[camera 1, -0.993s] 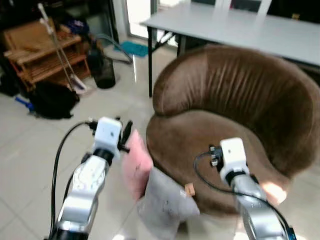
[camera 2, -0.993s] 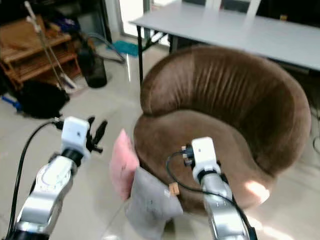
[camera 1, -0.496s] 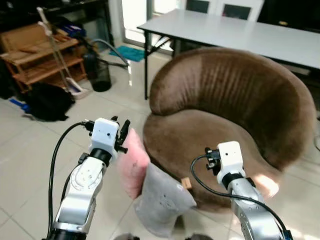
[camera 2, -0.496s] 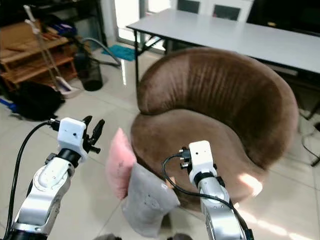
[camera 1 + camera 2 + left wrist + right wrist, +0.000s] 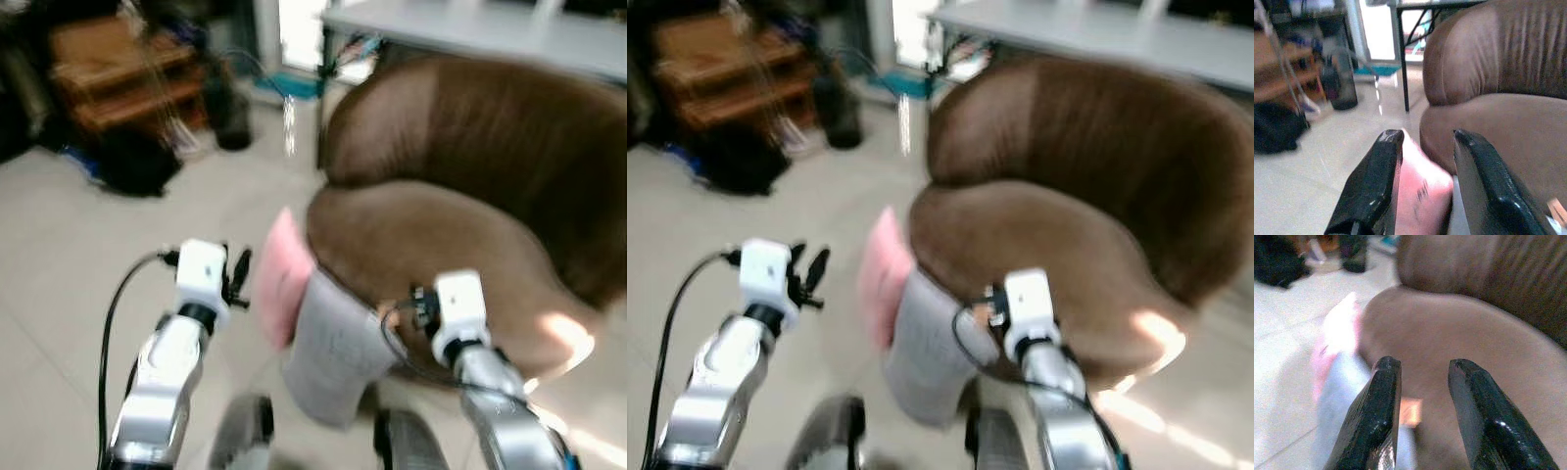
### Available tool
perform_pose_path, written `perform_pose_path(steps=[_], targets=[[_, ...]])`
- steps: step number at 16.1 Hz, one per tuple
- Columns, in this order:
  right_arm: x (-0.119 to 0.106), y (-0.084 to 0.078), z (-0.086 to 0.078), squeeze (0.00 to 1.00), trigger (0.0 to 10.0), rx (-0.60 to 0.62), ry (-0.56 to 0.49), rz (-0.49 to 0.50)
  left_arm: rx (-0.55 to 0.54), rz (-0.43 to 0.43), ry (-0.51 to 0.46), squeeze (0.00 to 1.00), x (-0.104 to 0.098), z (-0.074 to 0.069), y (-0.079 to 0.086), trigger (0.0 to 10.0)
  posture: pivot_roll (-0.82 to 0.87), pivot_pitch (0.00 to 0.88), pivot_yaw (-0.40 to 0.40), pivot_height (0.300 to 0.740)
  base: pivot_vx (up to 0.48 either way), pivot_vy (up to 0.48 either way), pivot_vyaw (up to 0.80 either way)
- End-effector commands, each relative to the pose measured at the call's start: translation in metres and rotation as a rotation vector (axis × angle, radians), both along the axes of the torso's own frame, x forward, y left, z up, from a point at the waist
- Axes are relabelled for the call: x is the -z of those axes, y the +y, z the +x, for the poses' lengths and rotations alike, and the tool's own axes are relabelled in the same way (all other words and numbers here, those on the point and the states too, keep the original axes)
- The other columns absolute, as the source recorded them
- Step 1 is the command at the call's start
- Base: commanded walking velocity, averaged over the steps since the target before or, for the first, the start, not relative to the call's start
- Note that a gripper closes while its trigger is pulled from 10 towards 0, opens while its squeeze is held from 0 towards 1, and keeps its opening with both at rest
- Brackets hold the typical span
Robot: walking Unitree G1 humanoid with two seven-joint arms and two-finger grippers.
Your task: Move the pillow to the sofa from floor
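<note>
A pink pillow and a grey pillow lean on the floor against the front of a round brown sofa chair. My left gripper is open, its two black fingers held to the left of the pink pillow, a little short of it. It rides at the end of the silver left arm. My right gripper is open and empty, hovering over the sofa seat's front edge above the grey pillow. The head views are blurred.
A grey table stands behind the sofa. At the back left are wooden shelves, a black bag and a dark bin. Pale tiled floor lies open to the left. My feet show at the bottom.
The camera has tilted down and moved, blurring the scene; the sofa and pillows sit higher in view and my feet now show. Both grippers stay open.
</note>
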State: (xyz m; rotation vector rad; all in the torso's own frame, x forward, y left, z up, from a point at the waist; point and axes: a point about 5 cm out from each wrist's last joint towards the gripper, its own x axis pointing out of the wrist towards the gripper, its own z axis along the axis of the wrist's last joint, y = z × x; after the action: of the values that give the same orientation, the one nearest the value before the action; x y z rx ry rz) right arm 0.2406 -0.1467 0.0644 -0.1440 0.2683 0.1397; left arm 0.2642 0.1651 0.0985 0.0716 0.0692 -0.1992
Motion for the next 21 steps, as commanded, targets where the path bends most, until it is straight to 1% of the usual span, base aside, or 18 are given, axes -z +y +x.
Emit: perform_pose_path(steps=[1,2,5,6,8,9,10,11,14,21], targets=[[-0.006,-0.001,0.001,0.69,10.0,0.002,-0.03,0.022,0.02,-0.047,-0.019,1.0,-0.008,0.003,-0.001,10.0,-0.04,0.034,-0.01,0.58,0.0,0.0,0.0],[-0.007,0.0,0.001,1.0,10.0,-0.007,-0.032,0.061,0.026,-0.057,-0.021,1.0,-0.01,0.002,-0.001,10.0,-0.04,0.034,-0.01,0.58,0.0,0.0,0.0],[-0.007,0.0,0.001,1.0,10.0,-0.021,-0.037,0.064,0.038,-0.069,-0.02,1.0,-0.01,0.001,-0.002,10.0,-0.04,0.038,-0.013,0.58,0.0,0.0,0.0],[-0.007,0.0,0.001,1.0,10.0,-0.022,-0.039,0.061,0.032,-0.057,-0.026,1.0,-0.011,0.001,-0.002,10.0,-0.04,0.04,-0.015,0.58,0.0,0.0,0.0],[-0.007,-0.001,0.001,1.0,10.0,-0.027,-0.032,0.053,0.026,0.0,-0.065,1.0,-0.014,0.002,0.0,10.0,-0.04,0.042,-0.016,0.58,0.0,0.0,0.0],[-0.007,-0.001,0.001,1.0,10.0,-0.04,-0.026,0.03,0.026,0.012,-0.084,1.0,-0.016,0.003,0.0,10.0,-0.04,0.043,-0.016,0.58,0.0,0.0,0.0],[-0.005,-0.004,0.001,1.0,10.0,-0.024,-0.012,-0.045,0.028,0.03,-0.083,0.4,-0.016,0.003,0.0,10.0,-0.04,0.043,-0.016,0.58,0.0,0.0,0.0],[-0.003,-0.006,0.002,0.0,10.0,-0.012,-0.003,-0.063,0.034,0.037,-0.076,0.0,-0.015,0.003,0.0,10.0,-0.05,0.043,-0.016,0.58,0.244,0.0,0.0],[0.0,-0.007,0.004,0.0,10.0,-0.013,0.007,-0.056,0.028,0.063,-0.083,0.0,-0.014,0.003,0.0,10.0,-0.04,0.046,-0.016,0.58,0.294,0.0,0.0],[0.003,-0.002,0.008,0.0,10.0,-0.003,0.014,-0.056,0.039,0.068,-0.085,0.0,-0.013,0.002,-0.001,10.0,-0.04,0.048,-0.015,0.58,0.341,0.0,0.0]])
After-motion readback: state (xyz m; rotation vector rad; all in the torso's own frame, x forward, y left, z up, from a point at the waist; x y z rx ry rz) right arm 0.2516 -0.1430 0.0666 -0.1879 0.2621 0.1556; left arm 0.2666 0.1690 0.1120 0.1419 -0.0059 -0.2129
